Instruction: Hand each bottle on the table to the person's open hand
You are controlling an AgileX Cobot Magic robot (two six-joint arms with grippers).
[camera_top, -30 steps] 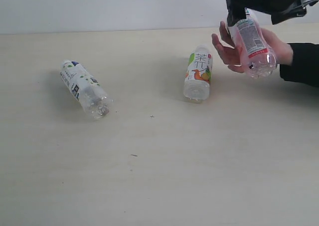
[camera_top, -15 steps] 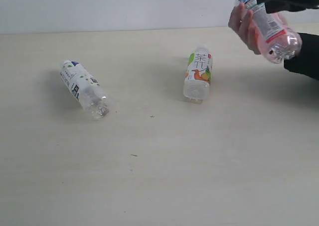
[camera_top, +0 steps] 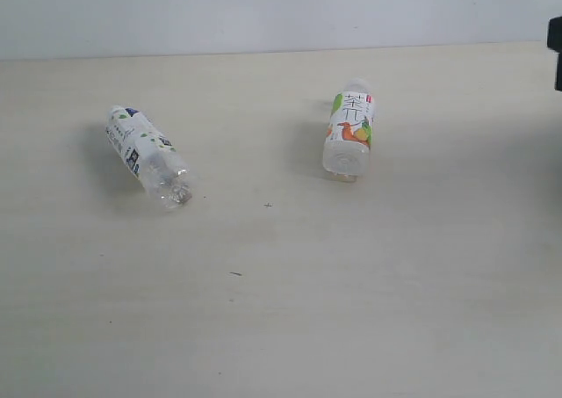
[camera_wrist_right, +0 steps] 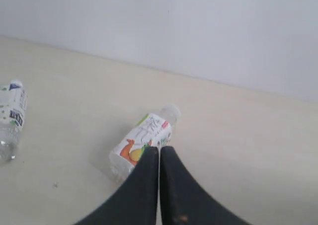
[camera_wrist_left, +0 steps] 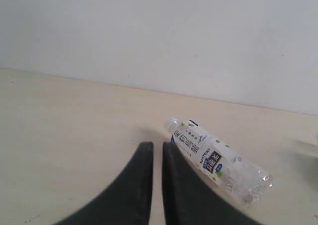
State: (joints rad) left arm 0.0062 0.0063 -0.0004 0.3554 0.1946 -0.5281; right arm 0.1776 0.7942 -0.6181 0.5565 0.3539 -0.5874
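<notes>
The table (camera_top: 351, 310) is offering wide open surface on every side of the orange-fruit bottle (camera_top: 349, 130). Behind that bottle the surface is running to the table's back edge, where a pale wall (camera_top: 263, 11) is rising. The dark-print bottle (camera_top: 147, 156) is lying well apart from the orange-fruit bottle, toward the left arm's side, with an open lane between them.

Both bottles are lying on their sides, clear-bodied with white labels. The orange-fruit bottle is pointing its white cap toward the wall. The dark-print bottle is lying at a slant, cap also wallward.

Only the exterior view is showing both bottles whole, plus a black piece (camera_top: 557, 51) at the edge beyond the orange-fruit bottle; what part it is cannot be told.

Only the left wrist view is showing the left gripper (camera_wrist_left: 157, 145), jaws nearly together with a thin slit and gripping nothing, well short of the dark-print bottle (camera_wrist_left: 218, 160).

Only the right wrist view is showing the right gripper (camera_wrist_right: 159, 149), jaws pressed together and empty, tips well away from the orange-fruit bottle (camera_wrist_right: 141, 145), not touching it.
</notes>
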